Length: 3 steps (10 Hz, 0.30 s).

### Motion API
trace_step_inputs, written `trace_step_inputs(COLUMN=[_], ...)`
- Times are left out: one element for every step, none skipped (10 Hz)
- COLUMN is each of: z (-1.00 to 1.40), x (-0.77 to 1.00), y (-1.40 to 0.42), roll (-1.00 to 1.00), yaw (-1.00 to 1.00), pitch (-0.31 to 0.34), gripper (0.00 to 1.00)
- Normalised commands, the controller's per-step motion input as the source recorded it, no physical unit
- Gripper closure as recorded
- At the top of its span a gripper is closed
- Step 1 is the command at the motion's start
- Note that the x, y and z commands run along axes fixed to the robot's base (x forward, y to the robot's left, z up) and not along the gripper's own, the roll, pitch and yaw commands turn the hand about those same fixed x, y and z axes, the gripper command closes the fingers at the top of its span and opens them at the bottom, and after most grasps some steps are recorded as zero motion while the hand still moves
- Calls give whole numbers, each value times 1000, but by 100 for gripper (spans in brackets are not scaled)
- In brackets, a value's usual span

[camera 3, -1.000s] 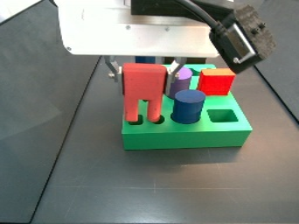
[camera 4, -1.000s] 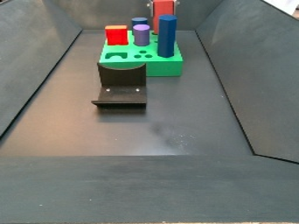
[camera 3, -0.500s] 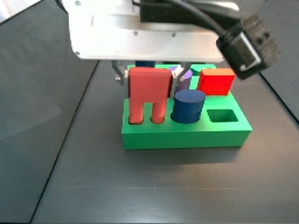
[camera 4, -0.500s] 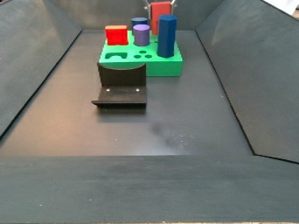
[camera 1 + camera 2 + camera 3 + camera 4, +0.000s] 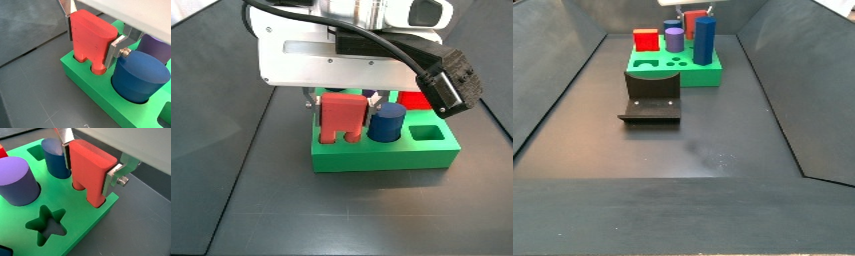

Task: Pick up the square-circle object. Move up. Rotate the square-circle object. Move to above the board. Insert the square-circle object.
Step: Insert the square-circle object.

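The square-circle object (image 5: 90, 40) is a salmon-red slab standing upright, its two legs sunk into holes at a corner of the green board (image 5: 83, 82). My gripper (image 5: 92, 37) is shut on it, one silver plate pressed against each narrow side. In a wrist view the same slab (image 5: 87, 170) stands at the board's (image 5: 73, 235) edge between the fingers (image 5: 113, 178). In a side view the slab (image 5: 338, 115) sits low in the board (image 5: 385, 158) under the gripper (image 5: 339, 105). The slab (image 5: 690, 22) shows partly behind a blue peg.
On the board stand a blue cylinder (image 5: 385, 122), a purple cylinder (image 5: 17, 180) and a red cube (image 5: 418, 100). A star hole (image 5: 47, 223) and a square hole (image 5: 428, 131) are open. The fixture (image 5: 651, 100) stands on the floor in front of the board.
The gripper has come down with the slab. Its legs have sunk from the board's top face into the holes, and the slab now stands lower.
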Motion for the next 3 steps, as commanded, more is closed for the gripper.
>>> trace_step_inputs(z=[0,0,0], x=[6,0,0], y=[0,-17,0], roll=[-60,30,0], yaw=[0,0,0], pitch=[-29,0,0], gripper=[100,100,100])
